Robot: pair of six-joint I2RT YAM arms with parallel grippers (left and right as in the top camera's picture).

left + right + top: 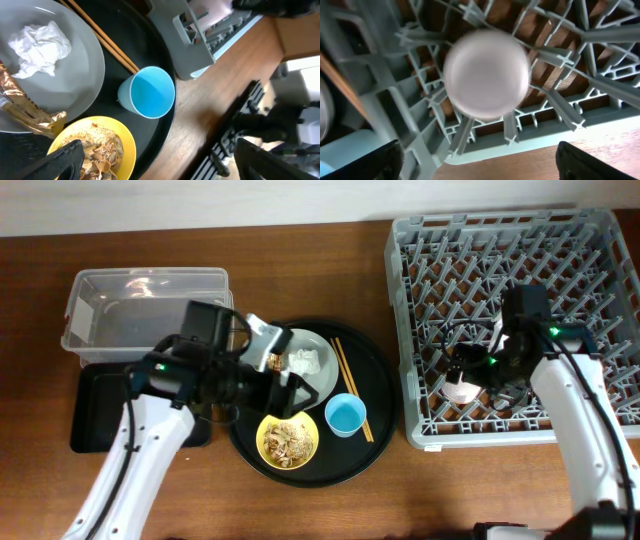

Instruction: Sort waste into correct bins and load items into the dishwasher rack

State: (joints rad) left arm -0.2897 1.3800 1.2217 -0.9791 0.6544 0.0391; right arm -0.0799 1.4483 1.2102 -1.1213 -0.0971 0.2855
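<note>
- While my right jaws hang released above it, the pink cup [486, 74] sits among the pegs of the dishwasher rack [420, 240], near its edge.
- My left jaws — spread, empty — hover over the plate behind the yellow bowl [125, 137] of food scraps [95, 147].
- Beside the bowl on the round black tray [155, 50]: light blue cup [150, 92], chopsticks [107, 41], and the plate [75, 80] bearing tissue [40, 47] and wrapper [30, 112].

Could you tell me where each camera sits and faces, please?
Overhead: above the table, looking straight down; both arms show.
Left wrist: over the round black tray, facing down at the blue cup; own fingertips show.
Right wrist: over the dishwasher rack, facing down at the pink cup; own fingertips show.
Shared: blue cup, overhead and left wrist.
</note>
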